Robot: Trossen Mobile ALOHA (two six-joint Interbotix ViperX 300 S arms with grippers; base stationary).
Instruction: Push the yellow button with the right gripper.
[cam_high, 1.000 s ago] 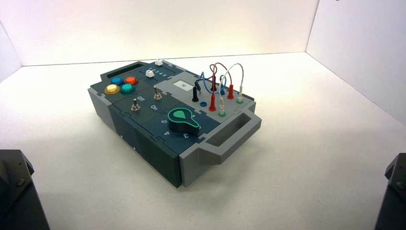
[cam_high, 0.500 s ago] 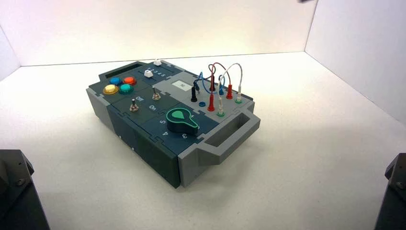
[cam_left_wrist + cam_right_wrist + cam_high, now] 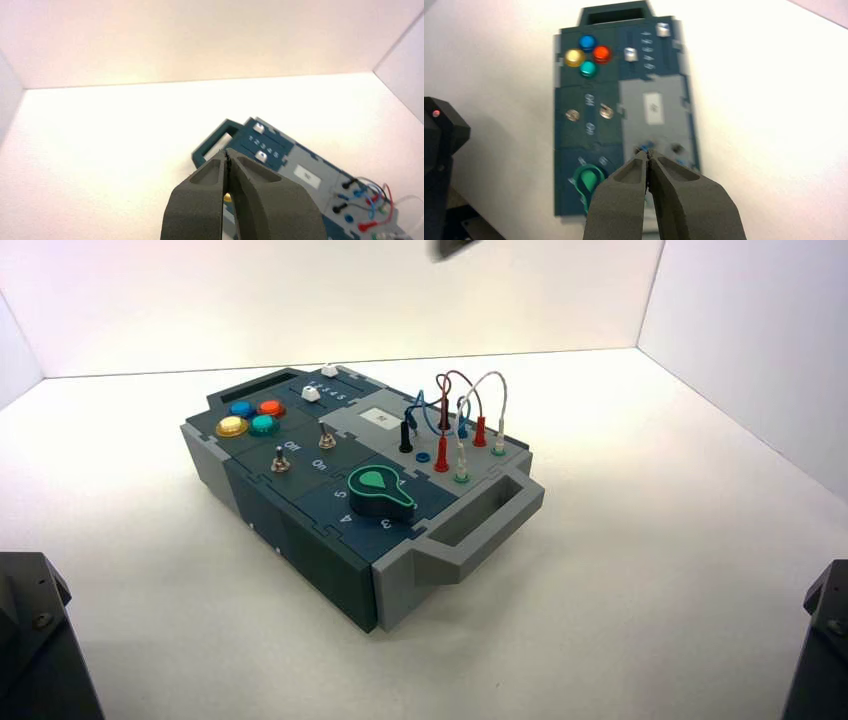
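Approach is under way: right gripper (image 3: 647, 156), fingers pressed together, is hovering high above the box (image 3: 574, 170), needing descent onto the yellow button (image 3: 573, 57).

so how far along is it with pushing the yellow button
Early. Nothing is pressed yet: the yellow button sits untouched. In hand: the right gripper, fingers shut, hangs high above the box, over the wire end. Left: descend to the button and push. The left gripper waits, shut.
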